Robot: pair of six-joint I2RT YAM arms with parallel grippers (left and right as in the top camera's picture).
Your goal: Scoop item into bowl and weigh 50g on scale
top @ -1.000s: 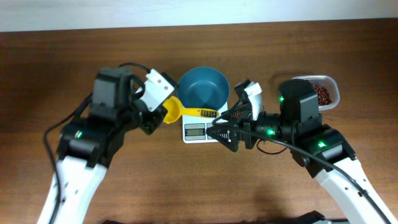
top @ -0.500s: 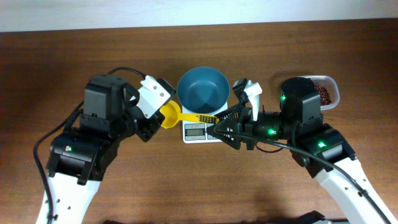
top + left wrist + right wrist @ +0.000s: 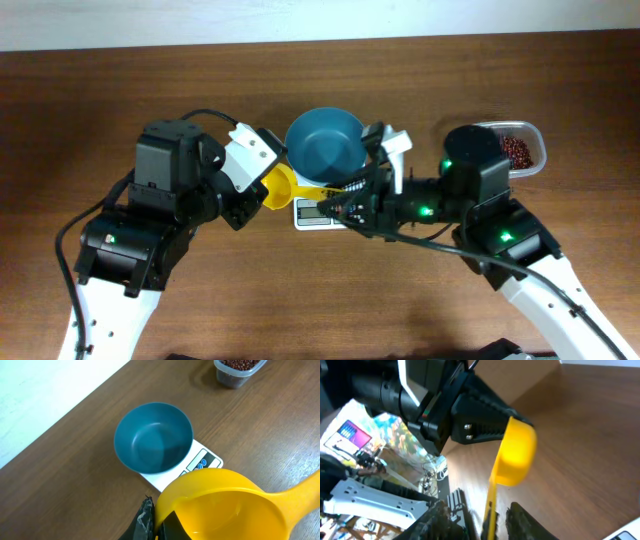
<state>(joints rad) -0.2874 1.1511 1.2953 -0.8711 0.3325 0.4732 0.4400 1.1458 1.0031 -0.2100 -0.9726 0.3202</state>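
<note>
The blue-teal bowl [image 3: 324,142] [image 3: 153,437] stands empty on the white scale [image 3: 313,210] [image 3: 200,460]. A yellow scoop [image 3: 281,186] [image 3: 225,505] [image 3: 517,457] hangs in front of the bowl and is empty. My left gripper [image 3: 262,187] [image 3: 157,520] is shut on the rim of the scoop's cup. My right gripper [image 3: 345,200] [image 3: 487,520] straddles the scoop's thin handle [image 3: 491,507], jaws narrowed but open, with a sliver of wood showing beside the handle. The item, red-brown beans [image 3: 517,150] [image 3: 240,363], lies in a clear tub at the far right.
The clear plastic tub [image 3: 535,140] [image 3: 235,375] sits behind my right arm near the table's back right. The wooden table [image 3: 320,300] stretches bare toward the front. Both arms crowd the scale from either side.
My right gripper has slid left along the scoop's handle, and its jaws have narrowed from wide open. The left arm shifted slightly early on, then held the scoop still.
</note>
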